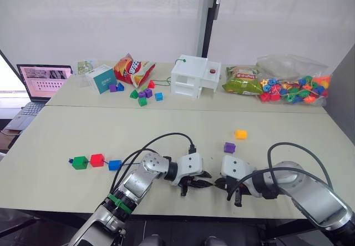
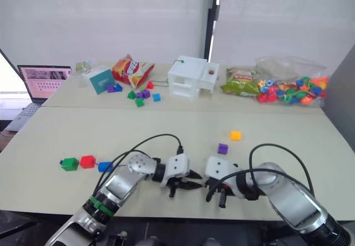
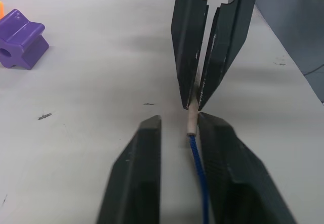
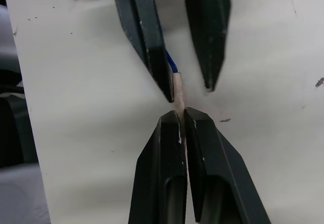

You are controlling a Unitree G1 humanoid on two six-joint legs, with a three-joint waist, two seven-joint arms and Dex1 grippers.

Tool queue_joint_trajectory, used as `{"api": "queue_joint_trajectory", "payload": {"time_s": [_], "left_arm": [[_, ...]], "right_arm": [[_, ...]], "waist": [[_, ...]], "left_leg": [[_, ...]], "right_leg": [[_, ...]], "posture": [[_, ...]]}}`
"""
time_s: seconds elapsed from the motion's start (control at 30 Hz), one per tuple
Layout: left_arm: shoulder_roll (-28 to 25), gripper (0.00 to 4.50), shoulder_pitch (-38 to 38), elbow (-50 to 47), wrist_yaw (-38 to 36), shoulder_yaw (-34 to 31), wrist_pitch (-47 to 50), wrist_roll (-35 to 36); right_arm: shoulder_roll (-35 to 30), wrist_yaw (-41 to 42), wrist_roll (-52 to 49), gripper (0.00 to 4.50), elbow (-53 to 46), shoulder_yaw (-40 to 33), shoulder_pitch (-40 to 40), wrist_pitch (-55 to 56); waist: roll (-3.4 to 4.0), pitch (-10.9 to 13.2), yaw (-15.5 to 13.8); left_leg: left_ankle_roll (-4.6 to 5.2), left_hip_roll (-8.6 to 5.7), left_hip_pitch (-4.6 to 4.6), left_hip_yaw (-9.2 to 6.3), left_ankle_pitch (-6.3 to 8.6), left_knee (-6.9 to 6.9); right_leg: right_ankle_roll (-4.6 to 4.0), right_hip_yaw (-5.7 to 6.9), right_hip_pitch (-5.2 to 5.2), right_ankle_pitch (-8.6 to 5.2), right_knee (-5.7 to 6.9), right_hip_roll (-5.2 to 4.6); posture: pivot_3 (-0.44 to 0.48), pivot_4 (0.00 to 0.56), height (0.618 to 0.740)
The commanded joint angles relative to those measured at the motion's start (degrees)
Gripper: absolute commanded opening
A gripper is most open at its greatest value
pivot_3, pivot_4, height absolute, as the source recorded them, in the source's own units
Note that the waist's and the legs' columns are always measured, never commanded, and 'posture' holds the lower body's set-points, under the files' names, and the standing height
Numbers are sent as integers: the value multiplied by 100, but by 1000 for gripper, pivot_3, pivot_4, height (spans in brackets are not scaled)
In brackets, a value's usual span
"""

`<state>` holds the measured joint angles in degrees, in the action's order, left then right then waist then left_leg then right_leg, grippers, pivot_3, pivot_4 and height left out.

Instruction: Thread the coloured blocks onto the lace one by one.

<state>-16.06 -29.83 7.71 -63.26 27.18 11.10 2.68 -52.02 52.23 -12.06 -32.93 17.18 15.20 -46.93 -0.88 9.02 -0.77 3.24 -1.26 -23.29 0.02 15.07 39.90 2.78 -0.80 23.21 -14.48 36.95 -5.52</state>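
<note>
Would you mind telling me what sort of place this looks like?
Probably a lab or office test room: plain pale tables, an open laptop at one edge, and toy blocks, snack bags and a bag of beads laid out.

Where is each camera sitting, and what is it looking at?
Left eye and right eye views: on the head, looking down over both arms at the table.
Left wrist view: along the open left end effector, facing the right end effector.
Right wrist view: along the right end effector, shut on the lace tip.
Both wrist views share that pale tip.
</note>
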Motion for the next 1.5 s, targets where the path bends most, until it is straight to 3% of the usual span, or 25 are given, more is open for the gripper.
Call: {"api": "queue_joint_trajectory", "payload": {"time_s": [0.03,0.5,0.67,0.9,1.0,1.13,1.33,1.5], "left_arm": [[4,29,-23,-161,-20,-76,2,113],[77,29,-47,-210,-35,-153,58,226],[-84,0,-9,-285,-135,-164,119,265],[-658,0,153,-529,-307,-333,284,348],[-858,0,249,-735,-317,-491,475,462],[-1166,0,367,-1050,-302,-768,821,678],[-1363,0,396,-1294,-218,-978,1144,831],[-1367,0,399,-1285,-165,-962,1159,833]], "right_arm": [[-50,5,-38,0,-152,-101,23,-41],[-55,-43,-40,0,-177,-76,-66,-26],[25,-354,24,1710,-157,-311,-250,23],[575,-921,-684,4106,-675,-1816,-912,-723],[1066,-1428,-789,4106,-1048,-2281,-1330,-1021],[2261,-2504,-734,4106,-1674,-2717,-1991,-1266],[3306,-3943,-74,4106,-2018,-2290,-2201,-1083],[4102,-4953,596,4106,-1354,-1521,-1852,-557]], "waist": [[0,0,-1],[0,0,-1],[0,0,-4],[0,0,-5],[0,0,-4],[5,-1,5],[6,-2,9],[7,-2,37]], "left_leg": [[0,0,0,0,0,0],[0,0,0,0,0,0],[0,0,0,0,0,0],[0,3,0,-1,0,-3],[0,3,0,-3,0,-4],[-1,7,-1,-8,0,-11],[-5,1,7,-2,-3,-6],[-11,1,8,0,-6,-9]], "right_leg": [[0,0,0,0,0,0],[0,0,0,0,0,0],[0,-1,1,0,0,0],[0,-1,1,0,1,1],[0,-1,-1,0,0,-1],[-1,-2,7,-1,3,2],[0,-6,4,0,9,0],[-1,-6,8,0,11,8]], "posture": [[0,150,740],[0,150,740],[0,150,740],[0,150,740],[0,150,740],[0,150,740],[0,150,740],[0,150,740]]}}
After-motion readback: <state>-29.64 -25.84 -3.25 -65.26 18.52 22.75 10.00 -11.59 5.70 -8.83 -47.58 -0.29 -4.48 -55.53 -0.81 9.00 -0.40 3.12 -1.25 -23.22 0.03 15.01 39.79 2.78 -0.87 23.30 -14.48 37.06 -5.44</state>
